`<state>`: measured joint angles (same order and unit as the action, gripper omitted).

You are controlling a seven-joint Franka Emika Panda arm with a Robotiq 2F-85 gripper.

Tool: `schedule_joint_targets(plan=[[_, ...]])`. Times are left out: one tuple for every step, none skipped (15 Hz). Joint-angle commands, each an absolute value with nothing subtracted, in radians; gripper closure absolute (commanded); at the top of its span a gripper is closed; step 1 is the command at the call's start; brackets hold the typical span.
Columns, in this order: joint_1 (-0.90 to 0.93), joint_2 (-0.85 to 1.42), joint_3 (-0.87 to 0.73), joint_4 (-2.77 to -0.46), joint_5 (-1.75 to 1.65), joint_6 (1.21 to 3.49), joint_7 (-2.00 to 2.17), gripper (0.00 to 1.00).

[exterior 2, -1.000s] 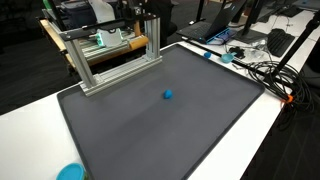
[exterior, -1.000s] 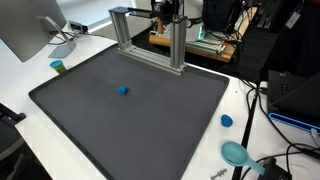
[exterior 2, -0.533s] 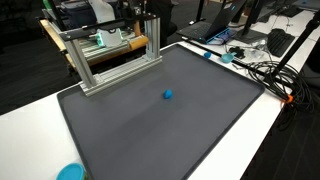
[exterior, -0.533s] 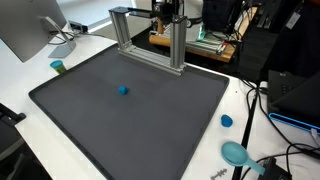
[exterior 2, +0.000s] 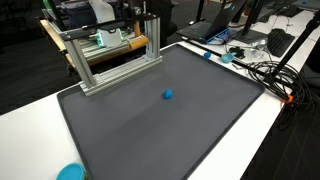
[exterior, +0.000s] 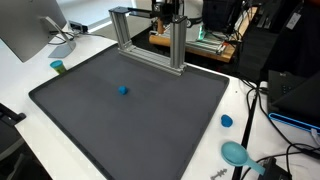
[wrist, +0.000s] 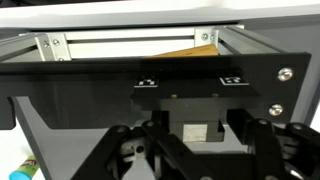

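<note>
My gripper (exterior: 166,10) hangs dark and small behind the top of the aluminium frame (exterior: 150,42) at the back of the mat; it is also partly seen in an exterior view (exterior 2: 137,10). In the wrist view my gripper (wrist: 192,150) shows only its black linkages low in the picture, facing a black plate (wrist: 150,80) and the frame's silver bar (wrist: 130,45). The fingertips are hidden, so how the jaws stand is unclear. A grey block with a pale square on it shows between them. A small blue ball (exterior: 123,89) lies on the dark mat (exterior: 130,120), far from the gripper; it also shows in an exterior view (exterior 2: 168,95).
On the white table around the mat are a green cup (exterior: 58,67), a blue cap (exterior: 226,121) and a teal scoop (exterior: 236,153). A monitor (exterior: 28,30) stands at one corner. Cables (exterior 2: 262,70) lie along one side, and a blue object (exterior 2: 68,172) sits near the front edge.
</note>
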<state>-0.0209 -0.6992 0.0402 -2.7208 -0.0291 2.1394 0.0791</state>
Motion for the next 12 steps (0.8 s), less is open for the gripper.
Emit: schedule_joint_targets(plan=[[-0.004,-0.715,0.008,-2.745,-0.016,2.149,0.027,0.35],[-0.003,-0.715,0.006,-2.745,-0.016,2.148,0.02,0.38],[-0.004,-0.714,0.004,-2.745,-0.017,2.146,0.015,0.42],[-0.004,-0.714,0.002,-2.745,-0.017,2.144,0.01,0.44],[-0.006,-0.714,0.002,-2.743,-0.018,2.14,0.01,0.51],[-0.009,-0.716,0.003,-2.741,-0.02,2.133,0.013,0.47],[-0.01,-0.716,0.002,-2.74,-0.021,2.128,0.014,0.48],[-0.013,-0.718,0.005,-2.739,-0.024,2.125,0.018,0.67],[-0.013,-0.719,0.005,-2.738,-0.023,2.125,0.019,0.67],[-0.014,-0.72,0.006,-2.737,-0.022,2.123,0.024,0.67],[-0.013,-0.72,0.005,-2.734,-0.017,2.117,0.026,0.67],[-0.012,-0.718,0.004,-2.73,-0.015,2.106,0.027,0.67]])
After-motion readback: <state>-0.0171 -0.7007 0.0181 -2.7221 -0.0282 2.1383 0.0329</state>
